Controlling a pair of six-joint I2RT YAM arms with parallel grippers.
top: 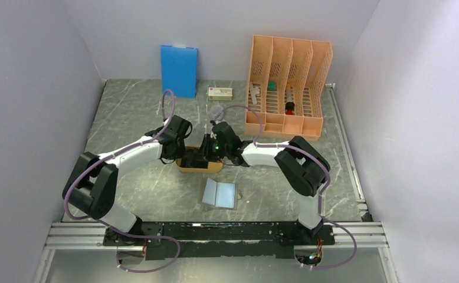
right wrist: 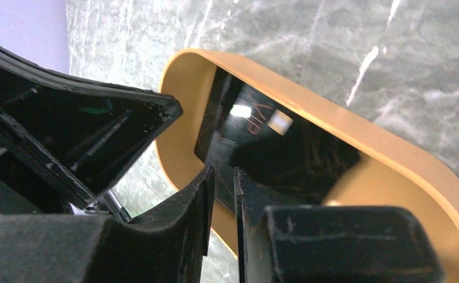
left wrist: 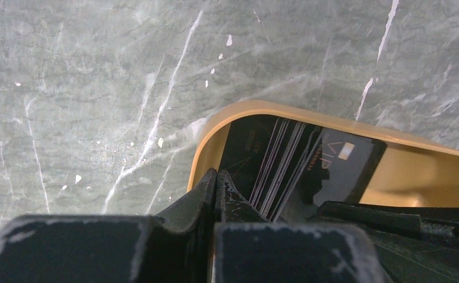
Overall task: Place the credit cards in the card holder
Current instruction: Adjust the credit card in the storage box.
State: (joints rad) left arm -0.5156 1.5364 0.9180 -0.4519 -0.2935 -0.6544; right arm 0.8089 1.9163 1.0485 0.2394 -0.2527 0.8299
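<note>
Two robot arms reach in from either side over a shallow orange oval tray [top: 203,168] at the middle of a grey marble-patterned surface [top: 133,112]. A glossy black rectangular credit card [left wrist: 301,162], marked with pale lines and a small gold patch, lies inside the tray, filling much of its floor. Whether more cards lie beneath it cannot be told.

The left tool [left wrist: 216,177] is closed, its two black fingers pressed together with nothing between them. Its tips are down at the tray's rounded left end, just beside the card's short edge.

The right tool [right wrist: 222,183] comes at the tray from the other side, with only a narrow slit between its fingers [right wrist: 200,203]. The tips are just above the card's near edge, and nothing shows in the slit. In its wrist view the dark body of the left tool fills the upper left, close by.

The flat grey bifold card holder [top: 220,193] lies open on the surface, its pale blue glossy inner pockets facing up. It sits near the tray on the side towards the arm bases, apart from both tools.

At the far wall, a blue rectangular board [top: 179,69] stands upright on the left and a tall orange slotted file rack [top: 287,82] stands on the right. A small white box [top: 220,92] sits between them.
</note>
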